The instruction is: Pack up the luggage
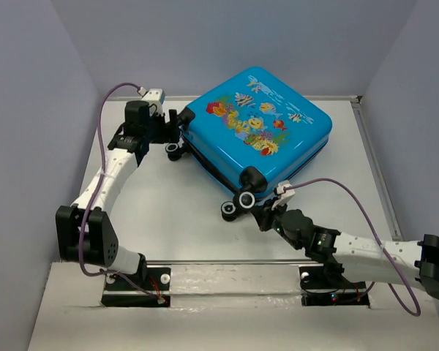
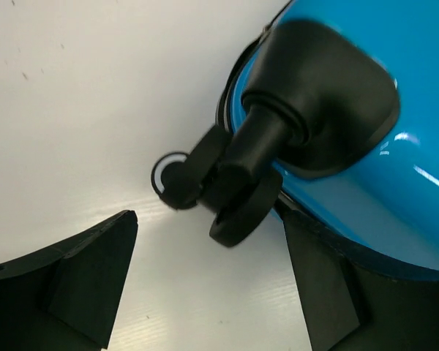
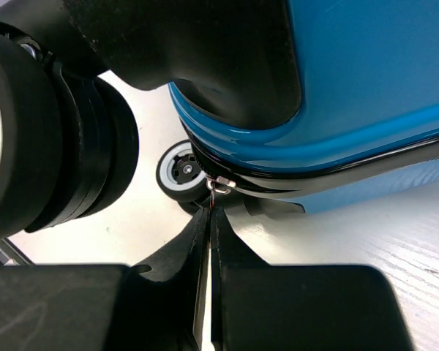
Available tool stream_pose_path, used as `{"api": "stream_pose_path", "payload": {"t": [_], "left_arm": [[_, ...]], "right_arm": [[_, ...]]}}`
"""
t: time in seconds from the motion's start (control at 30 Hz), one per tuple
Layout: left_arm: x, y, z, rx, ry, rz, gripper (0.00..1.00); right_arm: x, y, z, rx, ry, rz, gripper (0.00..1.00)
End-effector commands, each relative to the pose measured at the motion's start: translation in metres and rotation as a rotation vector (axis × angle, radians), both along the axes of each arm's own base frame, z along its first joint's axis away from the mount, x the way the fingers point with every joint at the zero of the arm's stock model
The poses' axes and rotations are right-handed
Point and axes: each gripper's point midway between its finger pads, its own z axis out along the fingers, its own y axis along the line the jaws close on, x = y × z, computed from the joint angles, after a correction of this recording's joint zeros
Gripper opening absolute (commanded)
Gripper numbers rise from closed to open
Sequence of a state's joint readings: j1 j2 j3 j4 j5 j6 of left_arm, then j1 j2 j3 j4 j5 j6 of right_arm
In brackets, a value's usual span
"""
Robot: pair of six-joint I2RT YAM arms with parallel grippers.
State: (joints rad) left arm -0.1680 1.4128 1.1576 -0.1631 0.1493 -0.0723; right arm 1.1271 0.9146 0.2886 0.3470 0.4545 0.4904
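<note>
White table [image 1: 175, 219] bears the luggage [image 1: 256, 124], grey walls [image 1: 205, 36] around.

White table [image 1: 168, 212] on my feed, with faint grain in the surface. I see the luggage [image 1: 257, 126] lying flat on it toward the far side, turned at an angle, fish print up, wheels [image 1: 238, 207] at its near-left end.

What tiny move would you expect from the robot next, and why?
Probably the right hand, pinched shut at the zipper pull, draws it along the seam of the luggage; the left hand stands open by a wheel.
</note>
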Motion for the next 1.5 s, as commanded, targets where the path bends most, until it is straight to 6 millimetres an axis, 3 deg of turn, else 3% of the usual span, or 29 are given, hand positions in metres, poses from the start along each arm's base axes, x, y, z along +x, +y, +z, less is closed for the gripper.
{"api": "stream_pose_path", "payload": {"t": [0.0, 0.17, 0.27, 0.33, 0.37, 0.43, 0.6, 0.8, 0.87, 0.93, 0.97, 1.0, 1.03, 1.07, 1.1, 1.17, 1.2, 1.23, 1.27, 1.3, 1.37, 1.43, 1.47], "left_arm": [[0.036, -0.003, 0.037, 0.077, -0.122, -0.068, 0.93], [0.054, -0.018, 0.016, 0.072, -0.085, -0.143, 0.87], [0.054, -0.029, 0.004, 0.044, -0.057, -0.200, 0.72], [0.052, -0.033, -0.004, 0.031, -0.038, -0.215, 0.50], [0.053, -0.034, -0.006, 0.025, -0.037, -0.220, 0.32], [0.054, -0.034, -0.009, 0.024, -0.027, -0.212, 0.06], [0.043, -0.040, -0.014, 0.015, -0.003, -0.169, 0.06], [-0.002, -0.072, -0.057, 0.055, 0.140, -0.172, 0.06], [-0.017, -0.089, -0.060, 0.037, 0.162, -0.206, 0.06], [-0.044, -0.116, -0.064, -0.007, 0.199, -0.262, 0.06], [-0.054, -0.124, -0.051, -0.054, 0.179, -0.291, 0.06], [-0.065, -0.136, -0.045, -0.115, 0.178, -0.340, 0.06], [-0.080, -0.136, -0.057, -0.146, 0.211, -0.348, 0.06], [-0.089, -0.139, -0.042, -0.218, 0.188, -0.347, 0.06], [-0.102, -0.143, -0.050, -0.263, 0.201, -0.373, 0.06], [-0.114, -0.151, -0.032, -0.367, 0.157, -0.397, 0.06], [-0.120, -0.154, -0.033, -0.400, 0.157, -0.402, 0.06], [-0.133, -0.156, -0.046, -0.424, 0.188, -0.410, 0.06], [-0.136, -0.164, -0.027, -0.502, 0.144, -0.426, 0.06], [-0.142, -0.169, -0.025, -0.540, 0.135, -0.439, 0.06], [-0.157, -0.178, -0.026, -0.599, 0.145, -0.468, 0.06], [-0.164, -0.189, -0.011, -0.695, 0.121, -0.481, 0.06], [-0.168, -0.197, 0.010, -0.751, 0.058, -0.519, 0.06]], "right_arm": [[-0.017, 0.031, 0.045, 0.150, -0.049, 0.137, 0.07], [-0.018, 0.034, 0.043, 0.155, -0.044, 0.147, 0.07], [-0.016, 0.032, 0.043, 0.150, -0.048, 0.139, 0.07], [-0.015, 0.033, 0.046, 0.153, -0.056, 0.134, 0.07], [-0.014, 0.032, 0.046, 0.145, -0.058, 0.130, 0.07], [-0.011, 0.031, 0.051, 0.140, -0.069, 0.117, 0.07], [0.007, 0.025, 0.077, 0.159, -0.108, 0.103, 0.07], [0.053, -0.008, 0.109, 0.193, -0.138, 0.077, 0.07], [0.072, -0.024, 0.127, 0.186, -0.171, 0.046, 0.07], [0.079, -0.030, 0.133, 0.183, -0.163, 0.083, 0.07], [0.095, -0.049, 0.143, 0.190, -0.179, 0.039, 0.07], [0.101, -0.053, 0.140, 0.188, -0.166, 0.043, 0.07], [0.107, -0.058, 0.140, 0.185, -0.159, 0.040, 0.07], [0.109, -0.059, 0.137, 0.182, -0.148, 0.057, 0.07], [0.115, -0.060, 0.130, 0.175, -0.123, 0.061, 0.07], [0.114, -0.056, 0.122, 0.195, -0.082, 0.076, 0.07], [0.109, -0.052, 0.112, 0.233, -0.079, 0.098, 0.07], [0.102, -0.049, 0.105, 0.270, -0.058, 0.120, 0.07], [0.093, -0.041, 0.100, 0.357, -0.010, 0.128, 0.07], [0.066, -0.024, 0.084, 0.410, -0.011, 0.185, 0.07], [0.059, -0.014, 0.070, 0.444, -0.028, 0.088, 0.07], [0.052, -0.001, 0.071, 0.466, -0.067, 0.016, 0.07], [0.054, 0.002, 0.075, 0.484, -0.095, -0.006, 0.07]]}}
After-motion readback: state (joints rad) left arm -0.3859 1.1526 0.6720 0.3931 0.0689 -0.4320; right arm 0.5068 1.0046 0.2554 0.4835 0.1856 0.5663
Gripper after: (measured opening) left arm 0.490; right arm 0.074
